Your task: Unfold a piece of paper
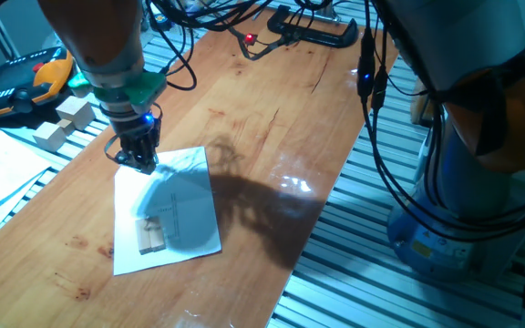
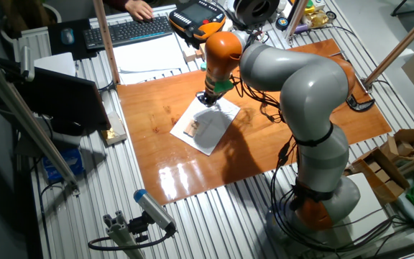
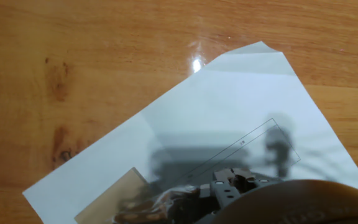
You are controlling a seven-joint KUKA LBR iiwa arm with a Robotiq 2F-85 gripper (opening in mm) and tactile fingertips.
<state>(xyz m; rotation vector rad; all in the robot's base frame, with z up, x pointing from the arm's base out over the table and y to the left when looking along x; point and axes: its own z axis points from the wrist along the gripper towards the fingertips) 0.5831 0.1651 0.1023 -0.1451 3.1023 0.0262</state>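
Gripper [image 1: 140, 157] fingertips merge into one dark mass, so we cannot tell their spacing, but nothing is held between them. Directly beneath them lies the far edge of the piece of paper [image 1: 173, 214], thin, white, flat, with a tan wooden block on it, on the glossy wooden table [image 1: 272, 137].
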